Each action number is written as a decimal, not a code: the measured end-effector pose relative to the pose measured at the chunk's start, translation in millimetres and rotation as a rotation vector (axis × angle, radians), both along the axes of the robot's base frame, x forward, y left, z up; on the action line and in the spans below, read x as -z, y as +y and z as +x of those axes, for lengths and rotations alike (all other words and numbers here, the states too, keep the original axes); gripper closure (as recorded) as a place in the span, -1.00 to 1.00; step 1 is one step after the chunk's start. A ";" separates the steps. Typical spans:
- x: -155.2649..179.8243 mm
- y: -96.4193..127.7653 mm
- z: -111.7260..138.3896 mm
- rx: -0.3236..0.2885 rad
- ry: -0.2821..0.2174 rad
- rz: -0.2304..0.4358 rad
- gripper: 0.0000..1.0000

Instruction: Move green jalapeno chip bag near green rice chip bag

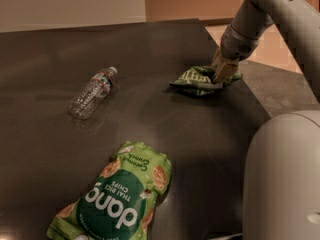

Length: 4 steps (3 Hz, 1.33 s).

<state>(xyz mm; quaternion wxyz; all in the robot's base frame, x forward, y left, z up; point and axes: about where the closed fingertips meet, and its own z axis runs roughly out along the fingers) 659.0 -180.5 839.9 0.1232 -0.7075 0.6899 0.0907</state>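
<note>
The green jalapeno chip bag (196, 79), small, dark green and crinkled, lies on the dark table (150, 124) near its far right edge. My gripper (221, 75) comes down from the upper right onto the bag's right end and is closing on it, bunching the foil there. The bag still rests on the table. The green rice chip bag (117, 196), large and lime green with a white "dang" label, lies flat at the front of the table, well apart from the small bag.
A clear plastic water bottle (92, 92) lies on its side at the middle left. The table's right edge (260, 109) runs just past the small bag. My pale robot body (285, 179) fills the lower right corner.
</note>
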 end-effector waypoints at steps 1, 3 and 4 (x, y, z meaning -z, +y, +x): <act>-14.7 4.9 -7.9 0.004 0.001 0.039 0.74; -53.4 25.2 -42.9 -0.004 0.006 0.159 1.00; -72.7 55.8 -87.0 -0.058 0.020 0.217 1.00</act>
